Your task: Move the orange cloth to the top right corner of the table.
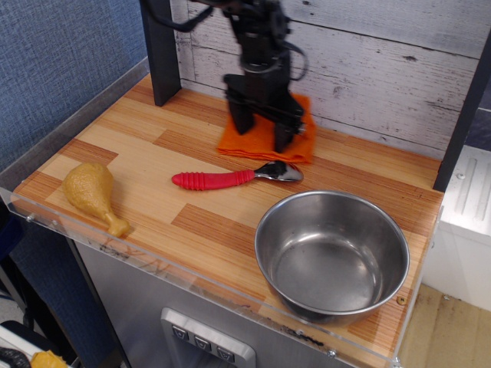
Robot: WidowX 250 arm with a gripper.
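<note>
The orange cloth (261, 142) lies on the wood-plank table (138, 146) near the back wall, at about the middle of the table's length, just behind the spoon's bowl. My black gripper (261, 132) points straight down onto the cloth, its two fingers (284, 135) spread apart and resting on or pinning the fabric. The arm hides the cloth's middle and back part. I cannot tell if any fabric is pinched between the fingers.
A spoon (230, 178) with a red ribbed handle lies just in front of the cloth. A steel bowl (331, 253) stands at the front right. A toy chicken drumstick (92, 195) lies at the front left. A dark post (159, 54) stands at the back left.
</note>
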